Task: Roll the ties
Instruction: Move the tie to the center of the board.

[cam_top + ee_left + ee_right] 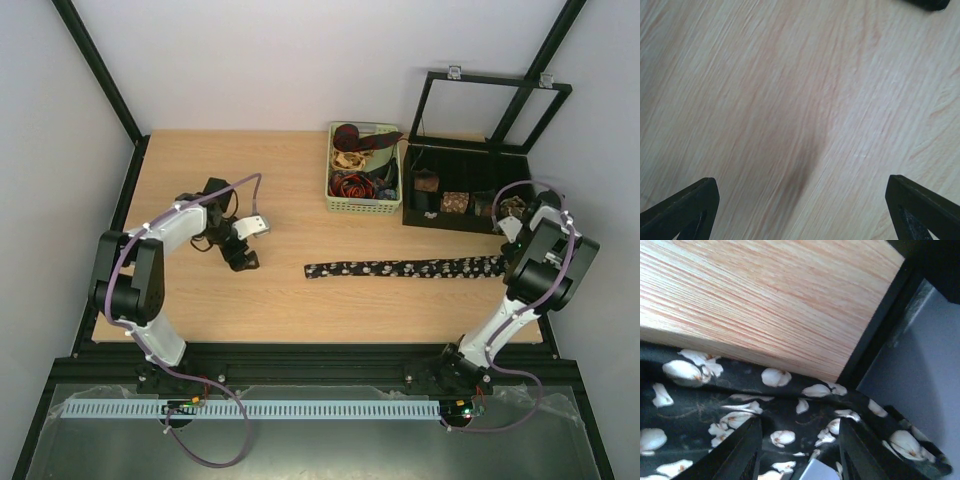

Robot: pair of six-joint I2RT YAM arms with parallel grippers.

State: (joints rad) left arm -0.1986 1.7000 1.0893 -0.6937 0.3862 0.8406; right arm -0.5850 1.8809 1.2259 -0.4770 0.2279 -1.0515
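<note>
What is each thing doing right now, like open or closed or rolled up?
black tie: unrolled, lying flat.
black box: lid open, rolled ties inside.
green basket: full of bundled ties.
left gripper: open, empty.
right gripper: around the tie's end; grip unclear.

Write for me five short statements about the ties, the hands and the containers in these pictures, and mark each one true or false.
1. The black tie lies stretched out on the table. True.
2. The left hand holds a tie. False: it is open over bare wood, with nothing between its fingers.
3. The green basket contains several ties. True.
4. The lid of the black box is closed. False: it stands open, and the compartments show.
5. The right hand is above the green basket. False: it is at the end of the black tie near the table's right edge.
</note>
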